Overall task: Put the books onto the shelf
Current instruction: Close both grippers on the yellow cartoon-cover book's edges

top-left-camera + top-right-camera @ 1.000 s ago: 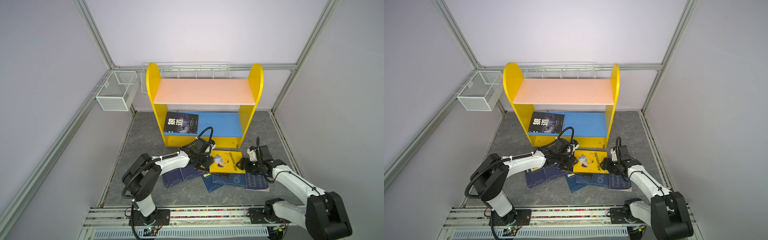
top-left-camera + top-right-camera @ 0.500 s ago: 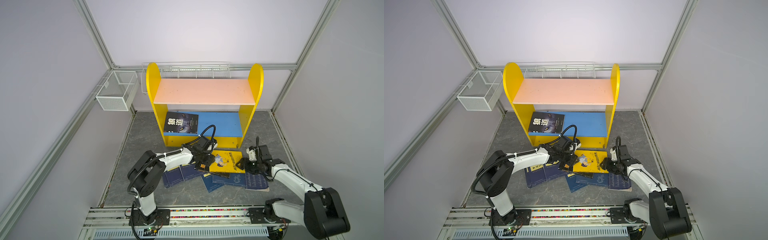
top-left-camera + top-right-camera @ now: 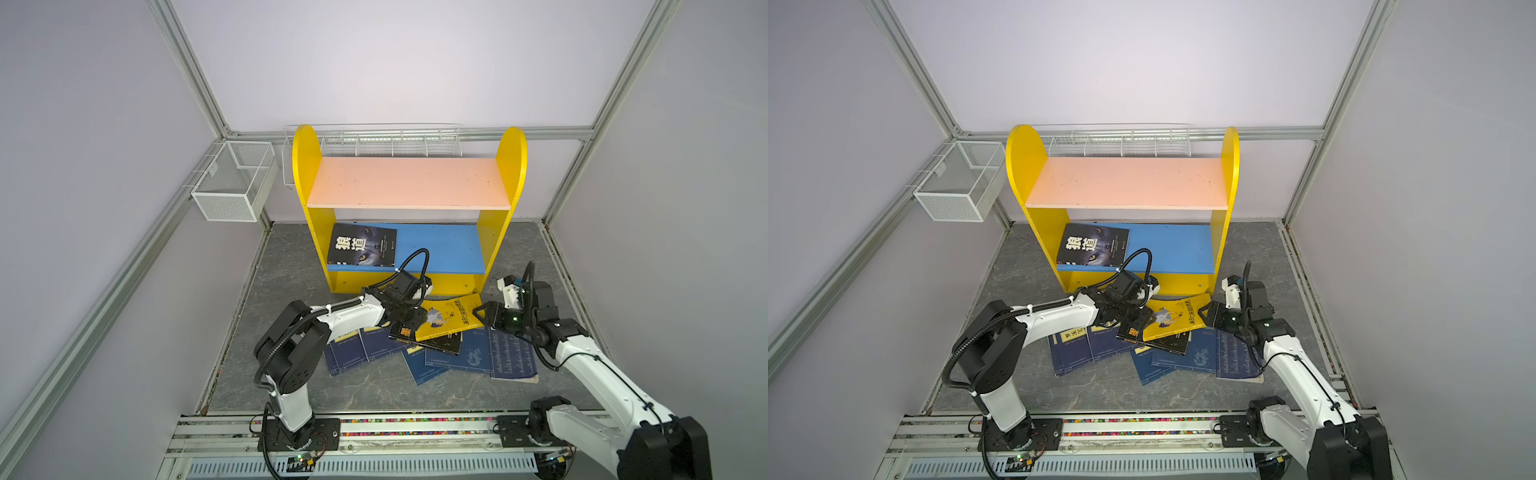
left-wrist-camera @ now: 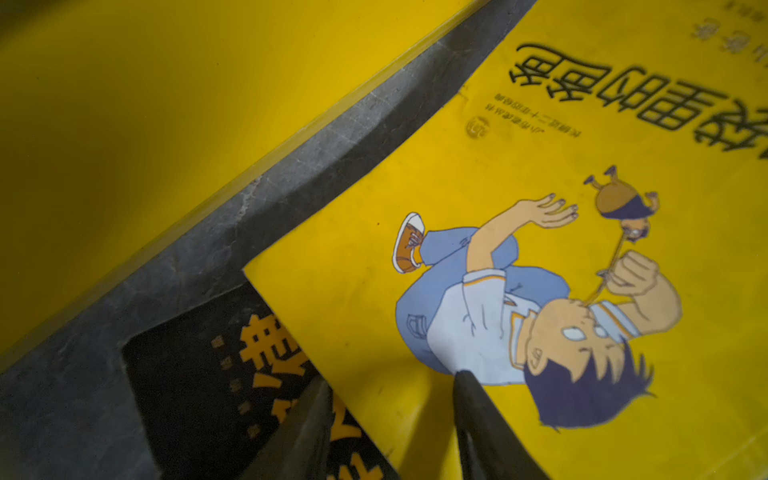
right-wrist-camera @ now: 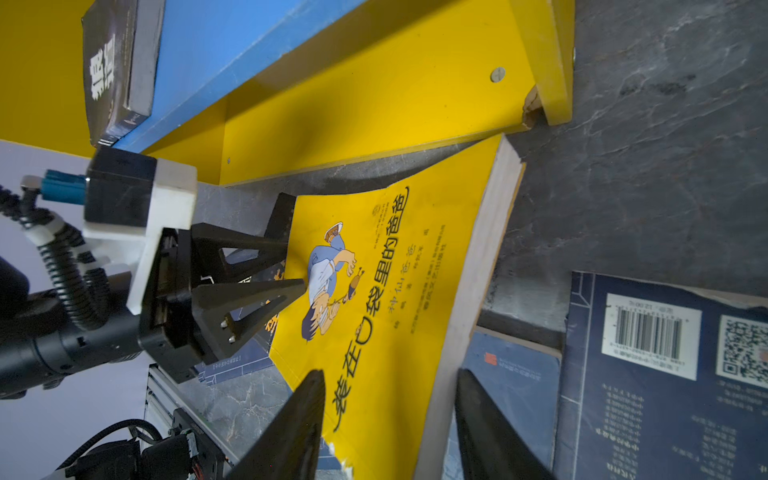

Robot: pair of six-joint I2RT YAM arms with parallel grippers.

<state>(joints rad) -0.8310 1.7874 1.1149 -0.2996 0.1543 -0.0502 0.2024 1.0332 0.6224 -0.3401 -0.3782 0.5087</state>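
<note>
A yellow book (image 3: pixel 451 318) (image 3: pixel 1173 318) (image 5: pixel 386 291) lies tilted on the floor pile in front of the yellow shelf (image 3: pixel 515 166) (image 3: pixel 1017 166). My left gripper (image 3: pixel 417 324) (image 4: pixel 390 380) (image 5: pixel 297 266) is open astride the book's left edge, one finger on the cover and one below it, over a black book (image 4: pixel 199 374). My right gripper (image 3: pixel 482 318) (image 5: pixel 390 374) is open round the page-edge side. Several navy books (image 3: pixel 478 353) (image 5: pixel 665 374) lie underneath. Another black book (image 3: pixel 361 245) rests on the blue board (image 3: pixel 440 249).
A white mesh basket (image 3: pixel 235 183) hangs on the left wall. A long wire rack (image 3: pixel 374 139) runs behind the shelf. The yellow book's far corner touches the shelf's base panel (image 5: pixel 374 104). The arms' mounting rail (image 3: pixel 374 428) borders the front of the grey floor.
My right gripper's jaws have narrowed round the yellow book's edge. My left gripper has crept a little to the right along the book and its jaws have narrowed slightly.
</note>
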